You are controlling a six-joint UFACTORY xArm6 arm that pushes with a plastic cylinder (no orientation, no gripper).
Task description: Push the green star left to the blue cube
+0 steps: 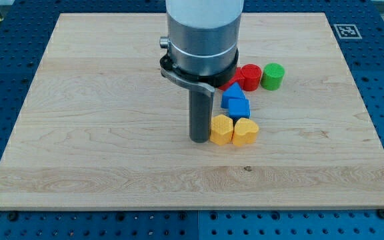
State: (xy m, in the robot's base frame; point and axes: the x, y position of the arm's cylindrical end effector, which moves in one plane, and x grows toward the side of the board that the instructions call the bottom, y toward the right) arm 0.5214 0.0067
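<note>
My tip (199,139) rests on the wooden board (99,100), touching or nearly touching the left side of a yellow hexagon block (221,129). A blue cube (238,109) sits just above the yellow blocks, up and right of my tip, with a second blue block (233,93) against its top edge. No green star shows; the arm's wide body (202,40) hides the board behind it. The only green block in view is a green cylinder (273,76) at the right.
A yellow heart block (246,132) sits right of the hexagon. A red cylinder (250,77) stands left of the green cylinder, and another red block (231,84) is partly hidden by the arm. The blocks form one tight cluster right of centre.
</note>
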